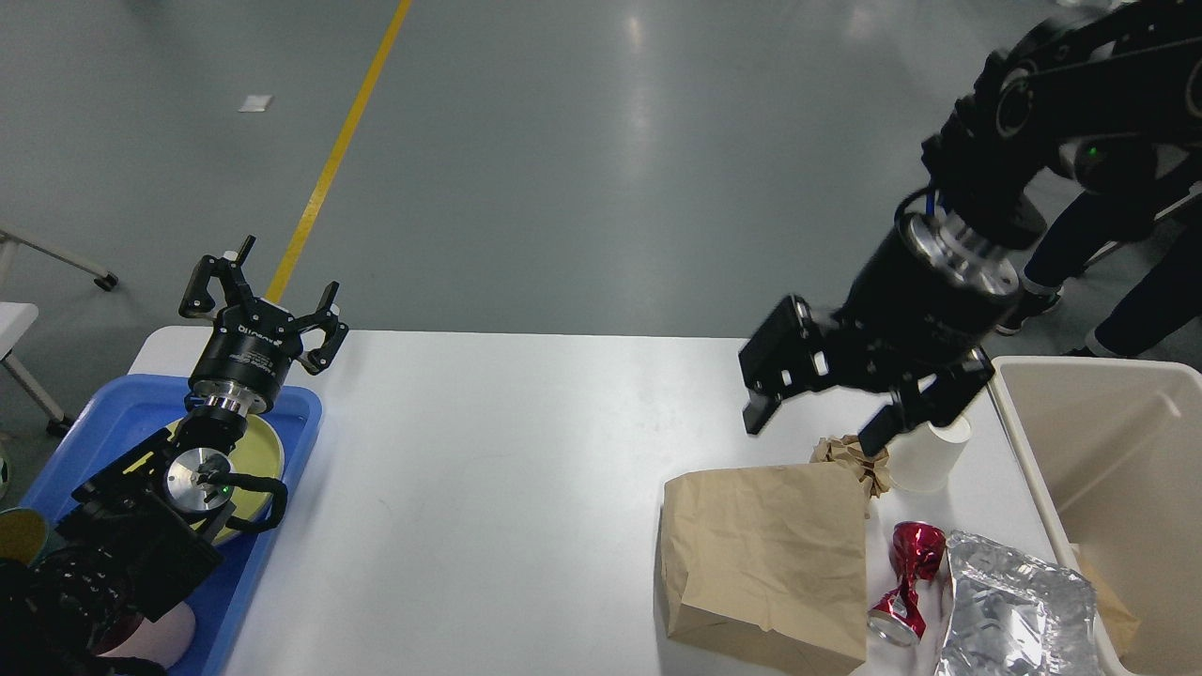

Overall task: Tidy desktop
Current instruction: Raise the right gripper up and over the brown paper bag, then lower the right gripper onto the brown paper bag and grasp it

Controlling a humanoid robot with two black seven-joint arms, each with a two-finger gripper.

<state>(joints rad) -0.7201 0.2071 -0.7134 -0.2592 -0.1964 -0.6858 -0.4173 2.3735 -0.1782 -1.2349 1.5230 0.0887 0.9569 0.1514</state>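
**Head view: rubbish clustered at counter's right end, right arm nearest**

Left gripper (263, 296) sits over the far-left corner, above the blue tray (300, 413); jaws spread, empty. The counter (488, 469) is bare through the middle. The brown paper bag (765, 554), crumpled paper (850, 460), white cup (930, 455), crushed red can (906, 577) and foil bag (1014, 601) lie toward the right edge, beside the beige bin (1099, 451). Right gripper (817, 422) hovers well above the crumpled paper; jaws spread, holding nothing. Likely next pick: straight down.
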